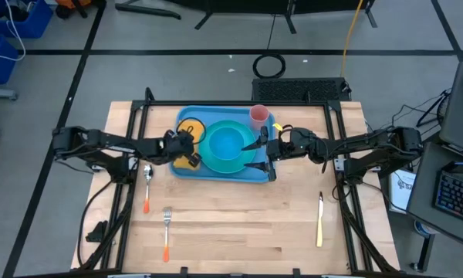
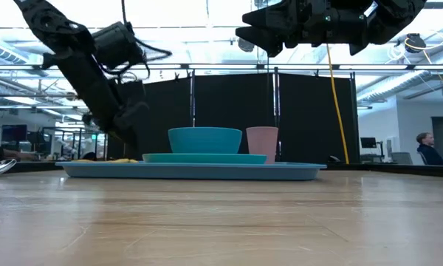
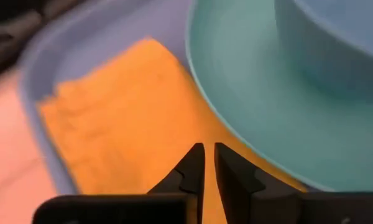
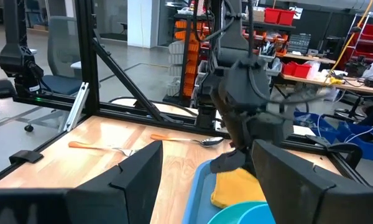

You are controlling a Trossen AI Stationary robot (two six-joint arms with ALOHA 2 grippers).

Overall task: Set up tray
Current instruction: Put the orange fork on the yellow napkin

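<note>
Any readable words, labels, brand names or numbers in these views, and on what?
None can be read.
The tray, plate, bowl, cup and napkin carry no print.
The sheet at the table's right edge has marks too small to read.

The tray [image 1: 216,173] was a large light-blue rectangular plastic piece with rounded corners and a raised rim. It lay flat on the wooden table, toward the far side and roughly centred between the two sides, its long edges running left to right. In the low view its shallow rim [image 2: 192,171] sat level on the tabletop.
</note>
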